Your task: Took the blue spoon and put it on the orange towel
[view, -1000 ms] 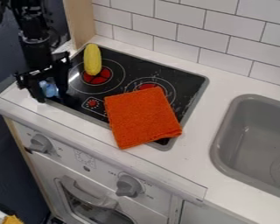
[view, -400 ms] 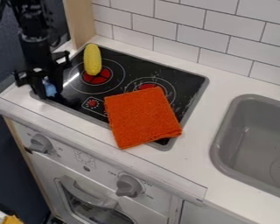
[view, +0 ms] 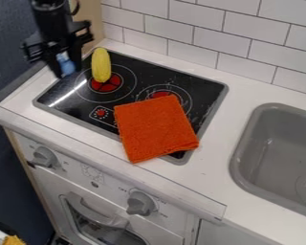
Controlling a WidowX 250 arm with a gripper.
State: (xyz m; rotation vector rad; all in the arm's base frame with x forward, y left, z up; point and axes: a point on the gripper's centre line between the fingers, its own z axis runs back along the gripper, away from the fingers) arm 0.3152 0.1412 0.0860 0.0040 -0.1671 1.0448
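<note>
The gripper (view: 67, 72) hangs over the left edge of the stove, shut on the blue spoon (view: 66, 64). Only a blue part of the spoon shows between the black fingers; the rest is hidden. An orange towel (view: 156, 128) lies flat across the front right part of the stovetop, to the right of the gripper and nearer the camera, with its front edge over the white counter.
A yellow corn cob (view: 101, 65) lies on the black stovetop (view: 72, 98), just right of the gripper. The grey sink (view: 245, 139) is at the right. White wall tiles and a wooden post stand behind the counter.
The gripper has risen and moved back and slightly right from the stove's left front corner, carrying the blue spoon. Towel and corn have stayed in place.
</note>
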